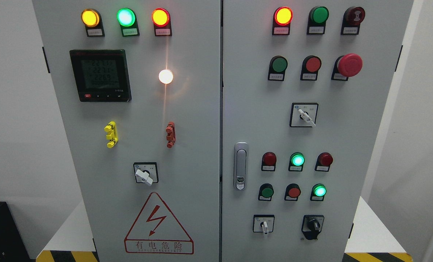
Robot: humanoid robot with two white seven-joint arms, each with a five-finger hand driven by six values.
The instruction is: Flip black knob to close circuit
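The black knob [313,225] sits at the lower right of the grey electrical cabinet's right door [260,91], on a black plate, its handle pointing roughly down. To its left is a white-handled selector switch [264,224]. Neither robot hand nor arm shows anywhere in the head view.
Lit and unlit indicator lamps and push buttons cover both doors, with a red mushroom stop button [349,65]. Other white selector switches [304,115] [145,174], a door latch [240,166], a digital meter [100,75] and a red warning triangle [158,225] are also there.
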